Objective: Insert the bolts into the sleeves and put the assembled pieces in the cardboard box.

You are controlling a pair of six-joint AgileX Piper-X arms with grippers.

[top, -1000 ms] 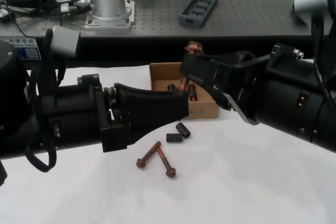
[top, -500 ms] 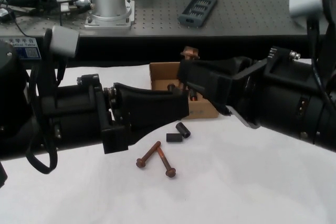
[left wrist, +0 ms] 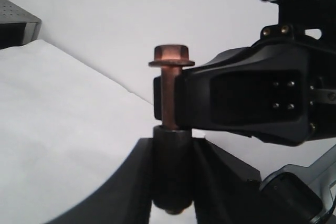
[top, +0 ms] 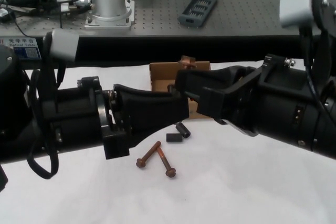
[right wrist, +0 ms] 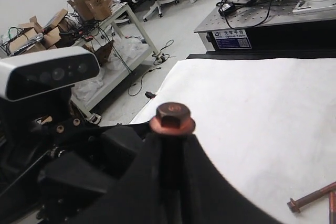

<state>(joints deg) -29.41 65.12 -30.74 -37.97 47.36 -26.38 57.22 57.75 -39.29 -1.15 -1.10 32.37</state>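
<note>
Right end effector (right wrist: pixel 171 145), bolt (left wrist: pixel 171 64) in sleeve (left wrist: pixel 171 166)

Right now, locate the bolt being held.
Left wrist view: bolt upright, right claw gripping its shank, tip in the sleeve held by the left claw.

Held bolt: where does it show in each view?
High view: bolt head pokes above the right tool, by the box.
Left wrist view: upright, shank entering the sleeve.
Right wrist view: head toward the camera, in that tool.
Shared landmark: white cloth.
</note>
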